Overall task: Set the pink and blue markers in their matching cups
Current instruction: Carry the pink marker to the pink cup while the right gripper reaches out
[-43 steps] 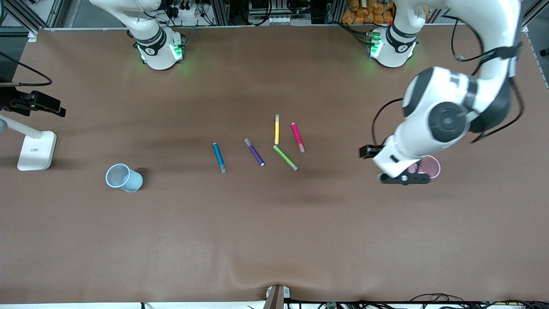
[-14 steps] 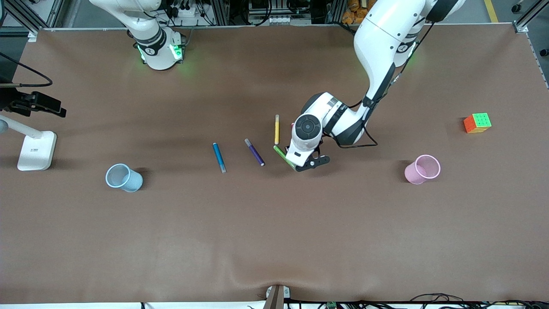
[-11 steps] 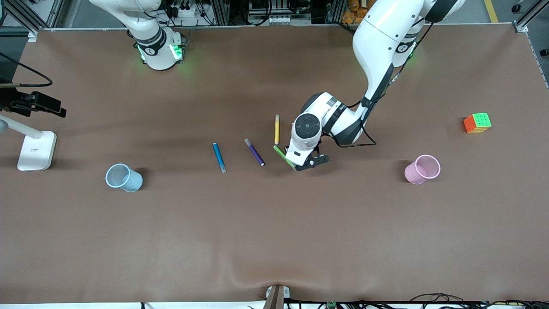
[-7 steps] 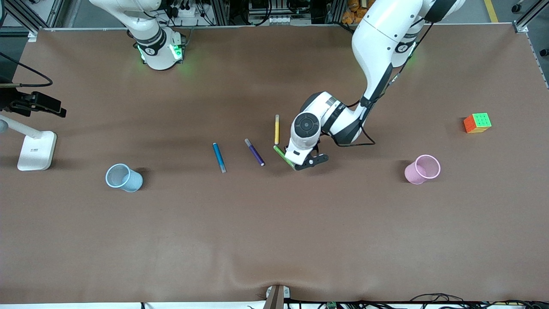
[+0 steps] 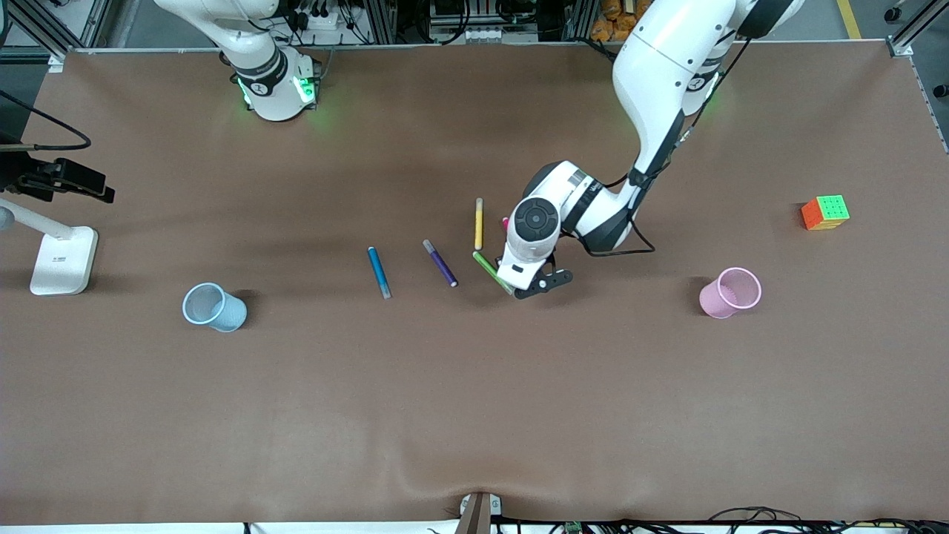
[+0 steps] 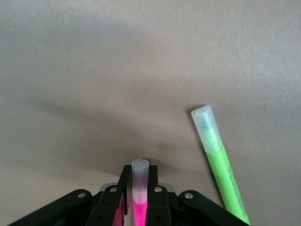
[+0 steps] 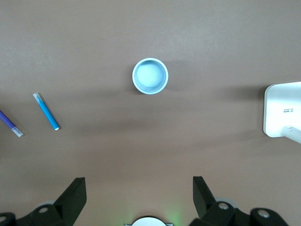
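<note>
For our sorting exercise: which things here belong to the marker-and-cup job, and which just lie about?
Job: pink marker in the left claw; blue marker; pink cup; blue cup.
Lying about: purple pen, green pen, yellow pen, colour cube, white stand.

**Lighting and Image Quality**

Illumination is even, diffuse and overhead. The matte brown desk (image 5: pixel 474 415) shows no glare, only broad, soft-edged shadow bands. The translucent light blue plastic cup (image 5: pixel 214 306) casts a short soft shadow. Green indicator lights glow on the desk beside both arm bases. The front view is sharp throughout. In the left wrist view, the lime green felt-tip pen (image 6: pixel 217 162) is slightly soft, and a diffuse shadow darkens the desk.
</note>
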Tool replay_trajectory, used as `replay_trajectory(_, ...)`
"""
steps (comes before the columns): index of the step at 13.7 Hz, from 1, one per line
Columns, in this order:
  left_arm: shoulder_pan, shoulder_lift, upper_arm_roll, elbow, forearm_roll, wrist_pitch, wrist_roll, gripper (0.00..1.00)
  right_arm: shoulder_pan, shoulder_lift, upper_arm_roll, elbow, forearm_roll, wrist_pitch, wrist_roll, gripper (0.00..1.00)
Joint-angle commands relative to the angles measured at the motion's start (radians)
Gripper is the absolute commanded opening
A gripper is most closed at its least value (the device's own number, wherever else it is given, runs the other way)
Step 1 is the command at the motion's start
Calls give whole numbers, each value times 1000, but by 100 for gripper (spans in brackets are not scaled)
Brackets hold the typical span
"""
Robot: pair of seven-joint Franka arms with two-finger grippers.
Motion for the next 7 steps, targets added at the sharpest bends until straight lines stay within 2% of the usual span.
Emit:
replay_trajectory(1, 27, -65, 9, -5, -4, -64, 4, 0, -19, -3, 14, 1, 8, 4, -7, 100)
replay_trajectory(7, 218, -176, 9, 21, 7, -211, 278, 0, -19, 3, 14, 1, 10, 11, -7, 100)
